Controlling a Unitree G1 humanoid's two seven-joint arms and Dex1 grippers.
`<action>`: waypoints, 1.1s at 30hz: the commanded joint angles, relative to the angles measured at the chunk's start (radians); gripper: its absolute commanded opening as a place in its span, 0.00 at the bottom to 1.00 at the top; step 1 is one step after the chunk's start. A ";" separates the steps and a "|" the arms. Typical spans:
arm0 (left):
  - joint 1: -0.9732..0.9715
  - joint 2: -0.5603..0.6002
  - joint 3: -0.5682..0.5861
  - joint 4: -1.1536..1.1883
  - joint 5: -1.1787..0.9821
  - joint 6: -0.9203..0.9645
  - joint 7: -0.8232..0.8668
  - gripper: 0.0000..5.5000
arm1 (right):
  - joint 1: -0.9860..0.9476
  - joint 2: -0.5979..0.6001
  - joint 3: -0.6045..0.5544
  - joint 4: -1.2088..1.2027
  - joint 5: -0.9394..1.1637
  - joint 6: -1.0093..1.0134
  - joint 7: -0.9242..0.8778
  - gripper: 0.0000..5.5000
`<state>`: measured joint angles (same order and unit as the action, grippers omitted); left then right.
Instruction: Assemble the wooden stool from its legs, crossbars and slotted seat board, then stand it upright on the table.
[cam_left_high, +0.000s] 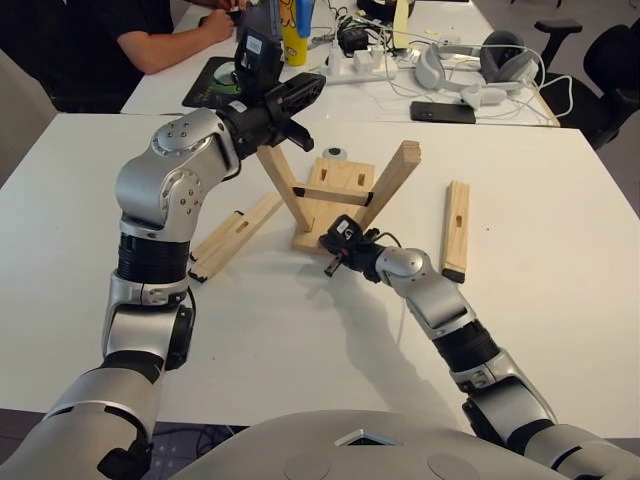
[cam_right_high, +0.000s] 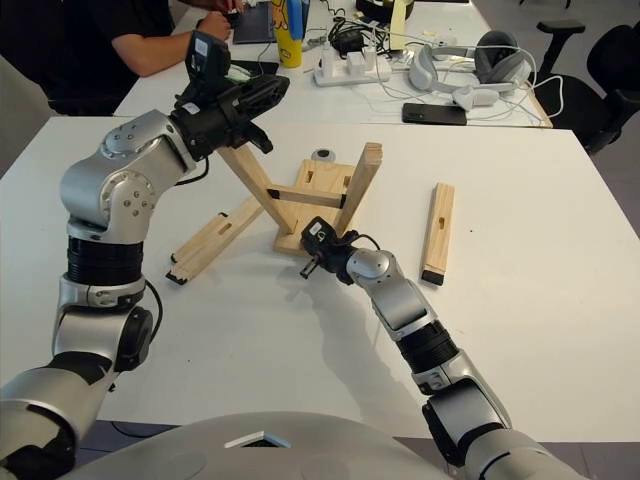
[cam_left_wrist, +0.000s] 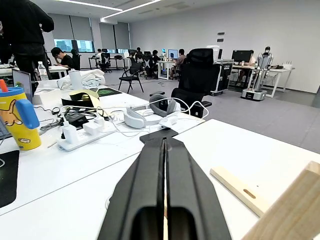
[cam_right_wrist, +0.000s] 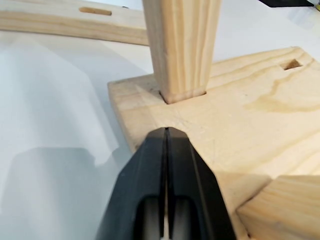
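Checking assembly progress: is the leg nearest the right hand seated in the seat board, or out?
In: the leg sits with its end inside a slot of the seat board.

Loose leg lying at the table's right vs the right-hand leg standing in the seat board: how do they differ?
Pose: the loose leg lies flat on the table; the seated leg stands tilted, its foot in the seat board.
Joints: the loose leg touches no other part and shows an empty slot; the seated leg is met by a crossbar.
Shared: both are pale wooden square bars.
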<state>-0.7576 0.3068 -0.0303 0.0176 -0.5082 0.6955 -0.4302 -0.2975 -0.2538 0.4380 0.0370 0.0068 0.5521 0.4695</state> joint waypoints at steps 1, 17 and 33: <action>-0.132 0.012 0.095 0.010 0.006 -0.027 0.046 0.00 | 0.084 -0.031 0.035 0.103 -0.036 0.105 0.009 0.00; 0.140 -0.004 -0.053 -0.128 -0.002 0.136 0.081 0.00 | 0.101 -0.032 0.016 0.089 -0.029 0.124 -0.004 0.00; -0.119 -0.048 0.132 -0.177 0.084 -0.106 0.220 0.00 | 0.075 -0.032 0.012 0.117 -0.032 0.129 0.013 0.00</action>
<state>-0.8460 0.2409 0.0647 -0.1401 -0.4563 0.6397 -0.2296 -0.3054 -0.2481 0.4271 0.0409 0.0085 0.5625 0.4818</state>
